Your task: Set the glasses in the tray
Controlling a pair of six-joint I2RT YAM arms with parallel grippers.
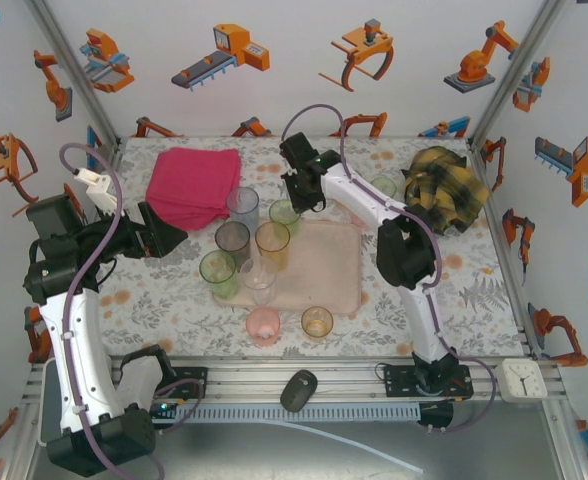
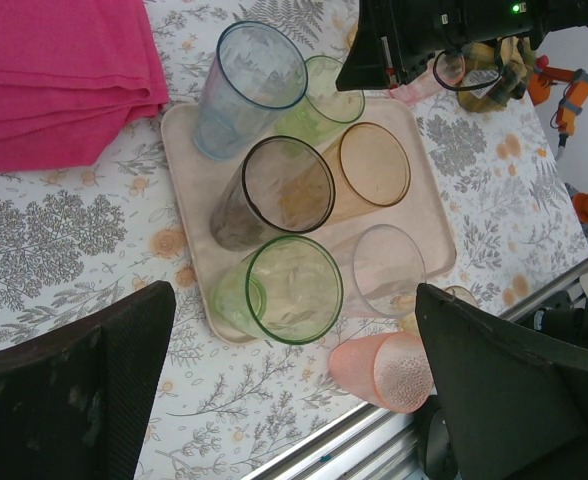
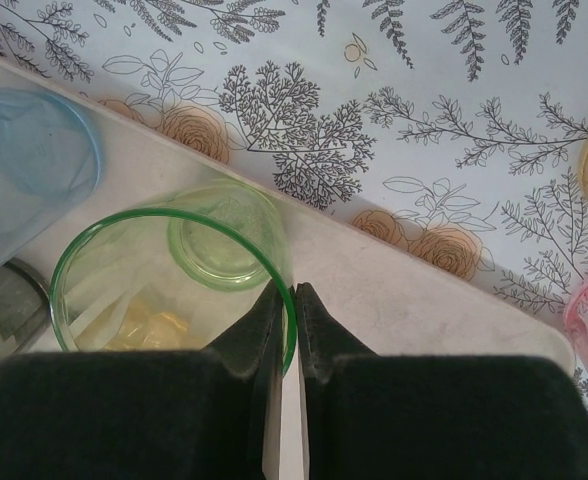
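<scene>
1. the right claw (image 3: 294, 300) is nearly closed. one finger is inside and one outside the rim of the far green glass (image 3: 174, 285), pinching the rim's right side.
2. in the top view the right claw (image 1: 292, 203) reaches over the tray's far edge, directly above that far green glass (image 1: 284, 214).
3. the far green glass stands upright on the pale pink tray (image 1: 334, 280) along its far edge, touching or just beside the blue glass (image 1: 242, 205) at the tray's far left corner.
4. four more glasses stand upright on the left half of the tray: the grey glass (image 1: 232, 240), the orange glass (image 1: 272, 243), the near green glass (image 1: 218, 271) and the clear glass (image 1: 258, 278), packed closely together.
5. a pink glass (image 1: 264, 325) and a second orange glass (image 1: 317, 322) sit on the desk (image 1: 454, 290) just beyond the tray's near edge.
6. a pale glass (image 1: 384, 186) sits near the desk's far right, beside a yellow-and-black cloth (image 1: 444, 190).
7. the left claw (image 1: 169, 232) hangs wide apart with nothing between its fingers, over the desk left of the tray and near the magenta cloth (image 1: 194, 185).
8. in the left wrist view the near green glass (image 2: 289, 290) stands at the tray's near left corner, between the spread fingers (image 2: 84, 390) but below them.
</scene>
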